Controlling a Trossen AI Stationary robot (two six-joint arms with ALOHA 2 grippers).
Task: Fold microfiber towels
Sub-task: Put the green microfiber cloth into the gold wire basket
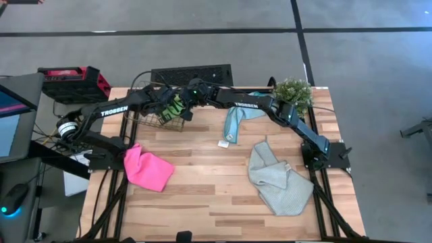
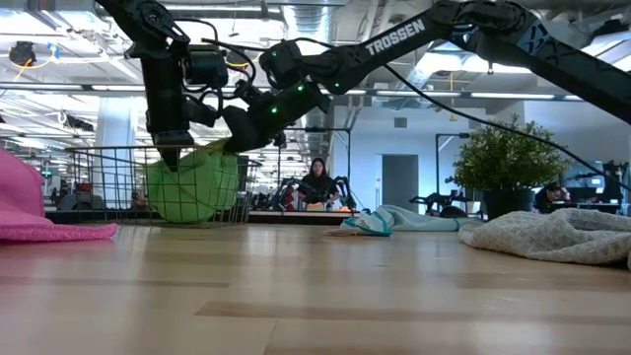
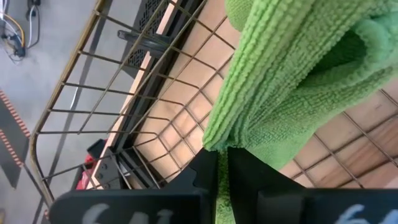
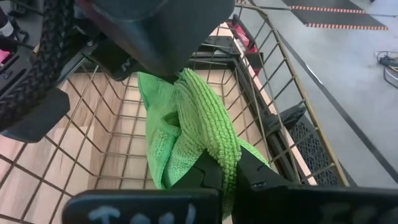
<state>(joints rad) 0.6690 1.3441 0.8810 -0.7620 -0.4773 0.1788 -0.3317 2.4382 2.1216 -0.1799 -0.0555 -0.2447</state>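
Wrist views alone show both grippers, left gripper [image 3: 222, 180] and right gripper [image 4: 229, 177], pinching the green towel [image 4: 186, 124] over the wire basket [image 4: 292, 93]; wooden table [image 1: 216, 196], office behind.

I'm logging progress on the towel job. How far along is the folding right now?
Early on. Done: nothing looks neatly folded; the pink towel, grey towel and teal-blue towel lie rumpled on the table. In hand: both the left gripper and right gripper have their jaws shut on the green towel over the wire basket. Left: folding all four.
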